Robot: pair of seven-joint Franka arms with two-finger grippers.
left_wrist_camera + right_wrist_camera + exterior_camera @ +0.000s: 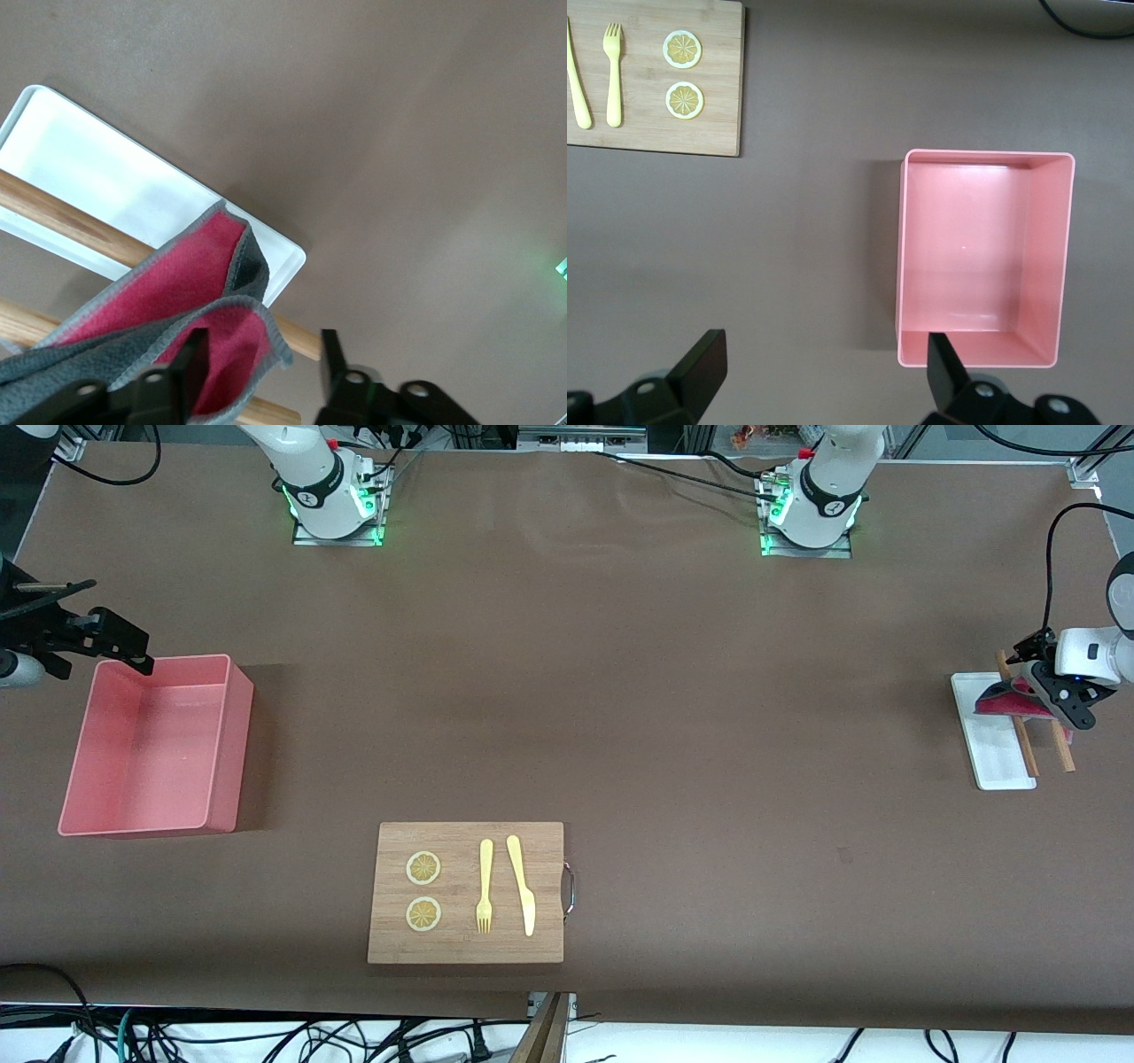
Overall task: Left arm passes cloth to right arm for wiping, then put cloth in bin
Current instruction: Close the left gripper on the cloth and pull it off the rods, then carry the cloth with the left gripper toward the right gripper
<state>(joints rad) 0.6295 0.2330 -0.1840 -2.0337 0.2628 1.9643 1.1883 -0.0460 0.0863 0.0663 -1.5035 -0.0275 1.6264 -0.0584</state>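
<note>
Left gripper point(1059, 700) is above the white tray point(997, 753) at the left arm's end of the table, jaws wide around the bunched cloth point(177, 292) lying over two wooden sticks point(1023, 735). Right gripper point(106, 642) hangs wide open over the bin's point(221, 735) edge.

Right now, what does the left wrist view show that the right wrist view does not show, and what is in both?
Only the left wrist view shows the magenta and grey cloth, lying over two wooden sticks, one over the white tray's edge and one beside the tray, with the left hand open around a fold of the cloth.

Only the right wrist view shows the empty pink bin, the cutting board with its fork, knife and two lemon slices, and the open right hand.

Both show the brown table.
</note>
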